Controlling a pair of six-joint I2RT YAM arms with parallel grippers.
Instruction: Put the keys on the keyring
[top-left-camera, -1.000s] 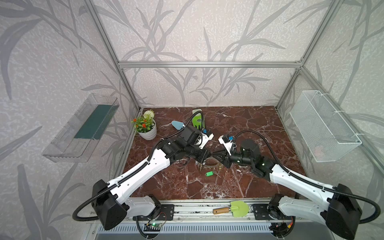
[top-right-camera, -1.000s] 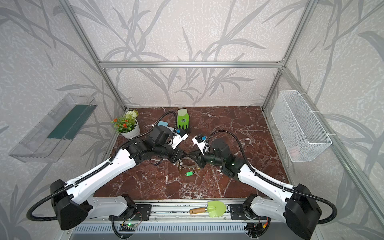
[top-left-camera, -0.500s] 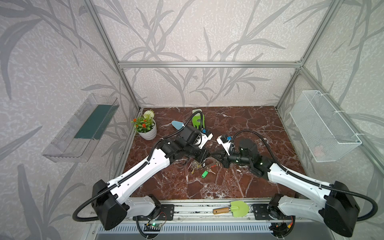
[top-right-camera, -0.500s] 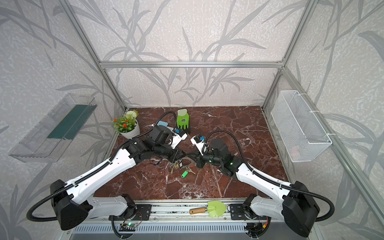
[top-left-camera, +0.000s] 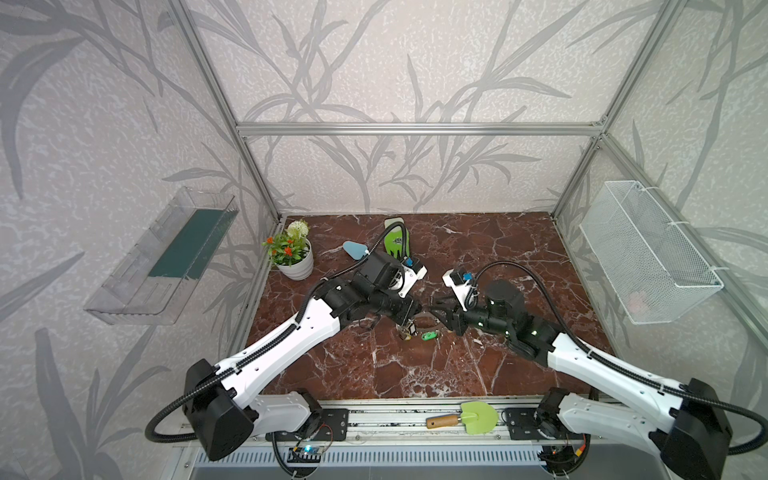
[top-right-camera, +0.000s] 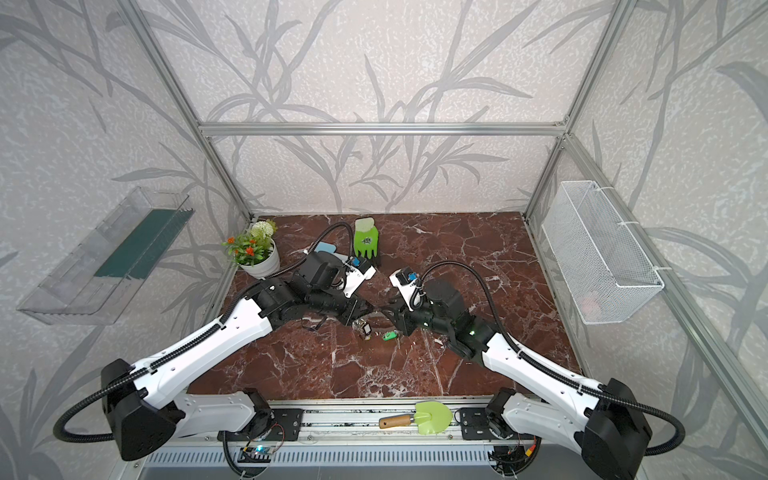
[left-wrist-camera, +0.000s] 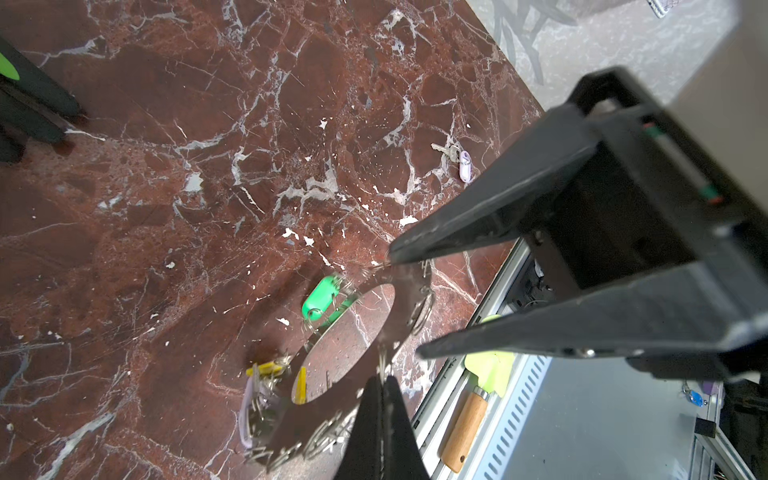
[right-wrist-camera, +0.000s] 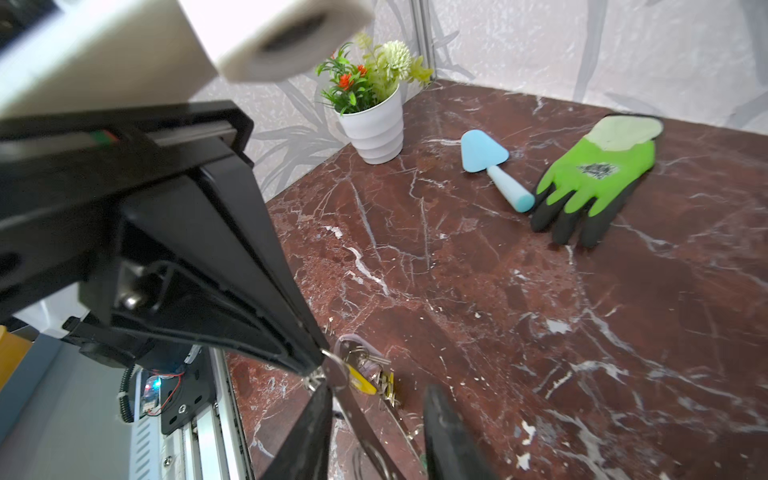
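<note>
Left wrist view looks down on a large flat grey metal keyring (left-wrist-camera: 316, 417) with an open centre, held at a tilt over the red-brown marble tabletop (left-wrist-camera: 187, 166). The left gripper (left-wrist-camera: 381, 380) has its two black fingers pressed together on the keyring's rim, clamping it. The right gripper (left-wrist-camera: 405, 303) faces it from across the keyring with its fingers spread apart and the rim between them; one of its fingertips (left-wrist-camera: 415, 247) touches a small wire loop on that rim. A green oblong plastic key tag (left-wrist-camera: 319, 297) hangs at the keyring's outer edge, and a yellow tag (left-wrist-camera: 262, 368) and a lilac tag (left-wrist-camera: 247, 409) bunch together at its lower end. A second lilac tag (left-wrist-camera: 464, 165), joined to a silver key, lies alone on the marble, well apart from the keyring. In the right wrist view a green-and-black work glove (right-wrist-camera: 594, 174), a pale blue plastic scoop (right-wrist-camera: 486, 153) and a white ribbed pot of artificial flowers (right-wrist-camera: 376, 129) sit well beyond the keyring.
</note>
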